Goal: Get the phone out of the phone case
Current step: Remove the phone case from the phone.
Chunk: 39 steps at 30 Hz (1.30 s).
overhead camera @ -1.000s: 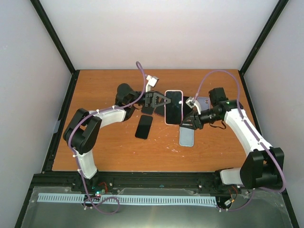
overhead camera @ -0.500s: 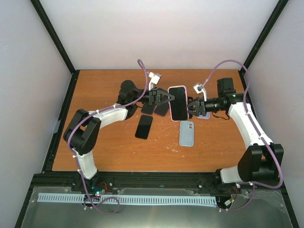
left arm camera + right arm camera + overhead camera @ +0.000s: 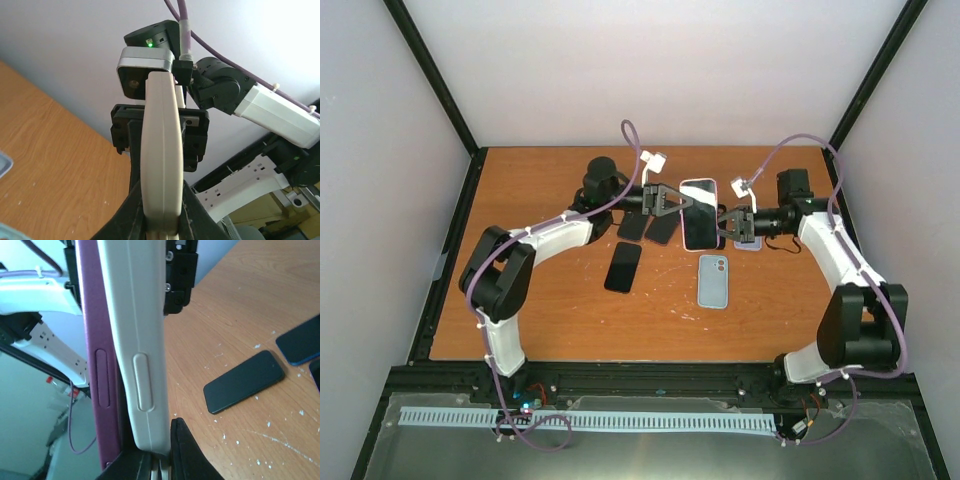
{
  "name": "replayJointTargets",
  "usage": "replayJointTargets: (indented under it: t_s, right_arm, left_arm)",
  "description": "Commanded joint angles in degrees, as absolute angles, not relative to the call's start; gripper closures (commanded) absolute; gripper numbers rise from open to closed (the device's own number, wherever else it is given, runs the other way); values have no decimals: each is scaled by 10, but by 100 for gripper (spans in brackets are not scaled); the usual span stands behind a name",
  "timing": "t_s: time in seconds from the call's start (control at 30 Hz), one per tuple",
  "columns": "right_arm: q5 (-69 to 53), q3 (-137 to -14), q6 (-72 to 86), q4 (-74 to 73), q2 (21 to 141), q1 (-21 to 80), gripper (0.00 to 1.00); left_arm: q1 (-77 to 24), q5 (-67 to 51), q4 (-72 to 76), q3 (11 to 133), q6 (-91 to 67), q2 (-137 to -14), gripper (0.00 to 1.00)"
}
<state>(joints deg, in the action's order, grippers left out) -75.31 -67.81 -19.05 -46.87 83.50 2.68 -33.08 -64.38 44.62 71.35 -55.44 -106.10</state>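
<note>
The phone, screen up point(image 3: 698, 213), sits in a cream phone case and is held in the air over the back middle of the table. My left gripper point(image 3: 677, 203) is shut on the case's left edge; its fingers clamp the cream case point(image 3: 161, 150) near their tips point(image 3: 161, 220). My right gripper point(image 3: 726, 222) is shut on the opposite edge, the case's cream side with its raised button point(image 3: 135, 340) sitting between the jaws point(image 3: 160, 455). A purple edge with a side button point(image 3: 97, 365) runs alongside the cream one; it looks like the phone's own side.
On the wooden table point(image 3: 550, 310) lie a black phone point(image 3: 623, 266), a light blue case point(image 3: 714, 280), two dark flat pieces point(image 3: 646, 227) under the left arm, and a lavender case point(image 3: 752, 240) under the right gripper. Black frame posts stand at the corners.
My right gripper rose slightly at the held phone's right edge and shut on it. The left gripper carried the phone slightly back and right.
</note>
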Motion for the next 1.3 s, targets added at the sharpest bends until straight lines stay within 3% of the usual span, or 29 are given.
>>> replayJointTargets:
  t_s: [0.0, 0.1, 0.3, 0.47, 0.8, 1.27]
  right_arm:
    - [-804, -634, -175, -379, 878, 18, 97]
    - [-771, -584, -108, -300, 911, -6, 97]
    - [-729, -552, -58, -266, 962, -35, 97]
    - [-632, -526, 8, -227, 935, -39, 97]
    - [-424, -511, 141, -225, 862, -11, 97]
    - [-403, -499, 197, -207, 839, -7, 97]
  left_arm:
    - [-346, -592, 225, 762, -496, -1108, 84]
    - [-323, -504, 170, 798, -492, -1124, 51]
    - [-305, -294, 24, 854, -425, -1118, 38]
    - [-339, -169, -22, 819, -352, -1082, 34]
    - [-516, 44, -20, 764, -192, -1052, 34]
    - [-642, 248, -4, 845, -61, -1170, 43]
